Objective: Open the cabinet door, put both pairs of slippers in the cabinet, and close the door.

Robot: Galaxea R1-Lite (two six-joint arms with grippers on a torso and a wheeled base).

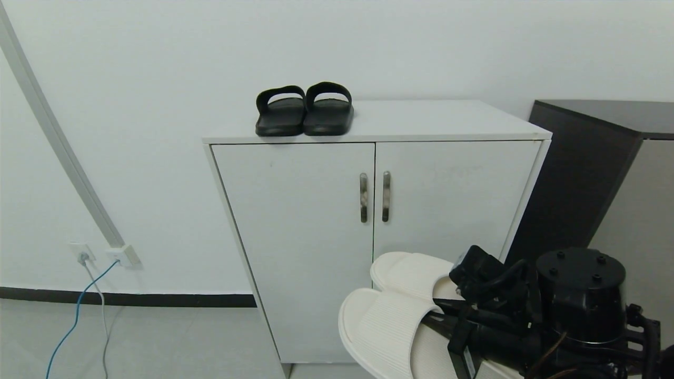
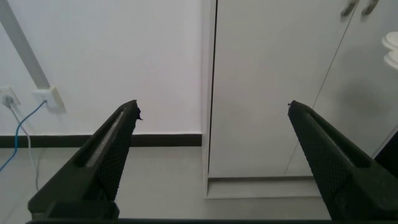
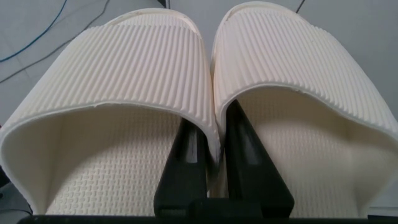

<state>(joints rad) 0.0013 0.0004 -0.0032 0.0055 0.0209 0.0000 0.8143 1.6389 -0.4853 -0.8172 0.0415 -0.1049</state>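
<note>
Right gripper (image 3: pixel 212 140) pinches the white slippers (image 1: pixel 392 316) by their inner walls, low before the cabinet (image 1: pixel 295 237), doors closed. Black slippers (image 1: pixel 304 111) sit on its top. Left gripper (image 2: pixel 212 111) gapes wide, facing the cabinet

Slide slippers (image 1: pixel 304 110) sit on the cabinet (image 1: pixel 421 123) top, toward its left end. Ribbed slippers (image 1: pixel 389 310) hang low before the cabinet's right door, on the right claw (image 3: pixel 214 134). Wall socket (image 1: pixel 124 255) left of cabinet.
</note>
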